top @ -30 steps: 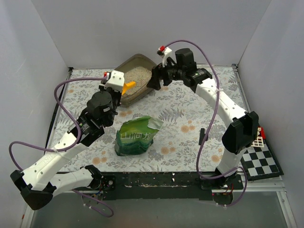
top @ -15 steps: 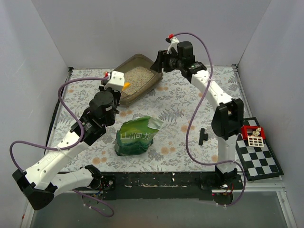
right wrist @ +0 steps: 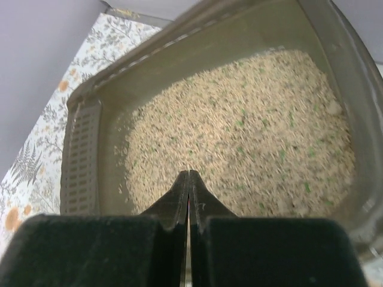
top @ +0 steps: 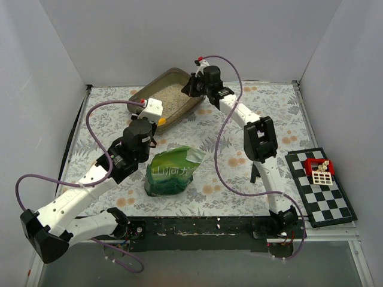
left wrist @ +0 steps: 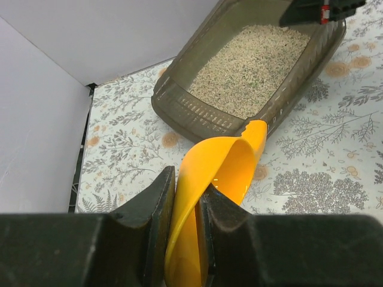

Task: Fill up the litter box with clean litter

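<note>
Shallow grey-brown translucent plastic litter box [top: 157, 79] sits at the far edge of the floral-print table [top: 287, 113], left of centre. It already has a layer of pale beige granular clean litter [right wrist: 239, 137], heaped toward its right end and thinner by the ribbed left end.

Right gripper [right wrist: 188, 174] is clenched, fingers pressed together with nothing between them, and hangs low over the litter at the box's right end. Left gripper [left wrist: 187, 197] is clamped on the small yellow plastic scoop [left wrist: 224, 164]. The scoop bowl looks empty, and its tip is just beside the box's near wall.

Glossy green plastic pouch [top: 173, 170] stands open-topped near the table's near edge, centre.

Likely step: level the pile with the closed right fingers.
- Drag shallow, from the right end toward the ribbed end.
- Stay off the walls so the light tray doesn't slide.
- Go slowly so no grains flick over the rim.
- Keep the scoop clear of the near wall, ready for the next load from the pouch.
</note>
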Controlling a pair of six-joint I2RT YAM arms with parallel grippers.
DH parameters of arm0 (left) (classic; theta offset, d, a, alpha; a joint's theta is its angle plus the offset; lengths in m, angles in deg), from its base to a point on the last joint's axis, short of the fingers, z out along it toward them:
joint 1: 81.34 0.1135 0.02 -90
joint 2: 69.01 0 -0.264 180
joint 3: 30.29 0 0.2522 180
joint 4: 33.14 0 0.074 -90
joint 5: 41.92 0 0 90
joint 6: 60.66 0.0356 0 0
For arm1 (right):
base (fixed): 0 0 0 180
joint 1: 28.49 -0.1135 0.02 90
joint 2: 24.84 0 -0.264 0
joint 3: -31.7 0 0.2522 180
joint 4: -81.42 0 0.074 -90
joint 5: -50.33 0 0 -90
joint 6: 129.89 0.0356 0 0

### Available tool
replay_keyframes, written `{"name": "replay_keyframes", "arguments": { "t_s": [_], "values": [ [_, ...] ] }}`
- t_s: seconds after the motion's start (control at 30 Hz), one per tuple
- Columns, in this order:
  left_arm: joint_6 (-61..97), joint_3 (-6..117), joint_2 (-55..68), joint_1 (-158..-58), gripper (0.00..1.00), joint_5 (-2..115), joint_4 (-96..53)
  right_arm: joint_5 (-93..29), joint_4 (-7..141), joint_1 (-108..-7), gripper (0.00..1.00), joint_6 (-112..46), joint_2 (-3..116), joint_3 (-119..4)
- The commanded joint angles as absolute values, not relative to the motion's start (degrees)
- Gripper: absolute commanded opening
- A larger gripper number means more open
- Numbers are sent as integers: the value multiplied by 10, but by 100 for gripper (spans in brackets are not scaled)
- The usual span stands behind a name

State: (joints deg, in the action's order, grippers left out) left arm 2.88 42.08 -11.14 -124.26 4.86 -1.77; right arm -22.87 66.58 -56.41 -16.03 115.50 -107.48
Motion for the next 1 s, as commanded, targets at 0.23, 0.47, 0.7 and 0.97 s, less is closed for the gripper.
{"name": "replay_keyframes", "arguments": {
  "t_s": [0.23, 0.47, 0.7, 0.97],
  "values": [
    [11, 420, -103, -1238, 0, 52, -11, -287, 721, -607, 1, -163, 1230, -1139],
    [7, 415, -105, -1236, 0, 61, -13, -309, 632, -609, 1, -224, 1204, -1119],
    [-17, 416, -117, -1234, 0, 76, 4, -332, 513, -607, 1, -290, 1193, -1130],
    [-36, 421, -135, -1234, 0, 90, 24, -338, 420, -603, 1, -346, 1190, -1132]
  ]
}}
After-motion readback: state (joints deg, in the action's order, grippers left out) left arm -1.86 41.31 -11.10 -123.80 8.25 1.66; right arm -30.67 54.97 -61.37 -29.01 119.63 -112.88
